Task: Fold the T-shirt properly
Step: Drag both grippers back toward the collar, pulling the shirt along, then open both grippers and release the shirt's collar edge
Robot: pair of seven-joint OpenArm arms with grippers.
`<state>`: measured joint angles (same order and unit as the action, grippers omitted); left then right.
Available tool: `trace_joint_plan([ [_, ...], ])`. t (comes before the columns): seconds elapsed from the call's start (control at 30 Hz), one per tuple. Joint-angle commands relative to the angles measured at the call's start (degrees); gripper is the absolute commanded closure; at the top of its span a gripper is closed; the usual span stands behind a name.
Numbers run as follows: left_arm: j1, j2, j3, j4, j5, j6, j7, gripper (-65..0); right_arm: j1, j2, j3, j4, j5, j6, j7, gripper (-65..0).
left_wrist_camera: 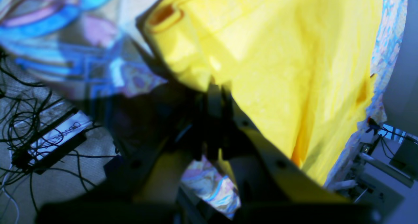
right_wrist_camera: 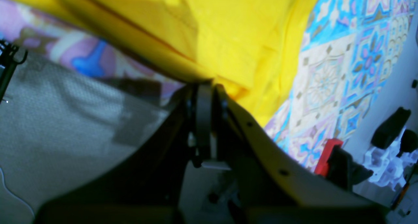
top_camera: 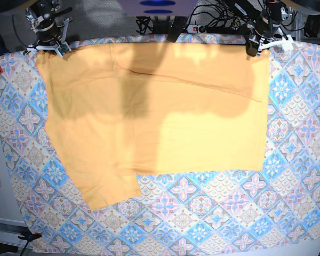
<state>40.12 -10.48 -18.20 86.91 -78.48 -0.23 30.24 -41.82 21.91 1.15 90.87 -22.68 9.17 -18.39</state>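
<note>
Shirt pinched at both far corners

Right jaws (top_camera: 49,47) pinched one corner of the shirt (top_camera: 165,128), left jaws (top_camera: 256,47) the other; it lay below them on the counter (top_camera: 213,213). Uneven pulling could have slipped a corner or skewed the fold.

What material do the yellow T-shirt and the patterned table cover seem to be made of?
T-shirt: thin woven or knit cloth, matte; it creases and drapes softly where both grippers pinch it. Table cover: probably printed fabric or coated cloth with a tile pattern; the exact finish is unclear.
</note>
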Motion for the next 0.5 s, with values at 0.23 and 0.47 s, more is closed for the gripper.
trace_joint_plan([
  [0.23, 2.56, -0.55, -0.4, 1.75, 0.1, 0.36, -0.04, 0.0, -1.21, 0.73, 0.57, 0.87, -0.22, -0.69, 0.24, 0.0],
  [0.47, 2.65, -0.55, -0.4, 1.75, 0.1, 0.36, -0.04, 0.0, -2.0, 0.73, 0.48, 0.95, -0.31, -0.69, 0.24, 0.0],
])
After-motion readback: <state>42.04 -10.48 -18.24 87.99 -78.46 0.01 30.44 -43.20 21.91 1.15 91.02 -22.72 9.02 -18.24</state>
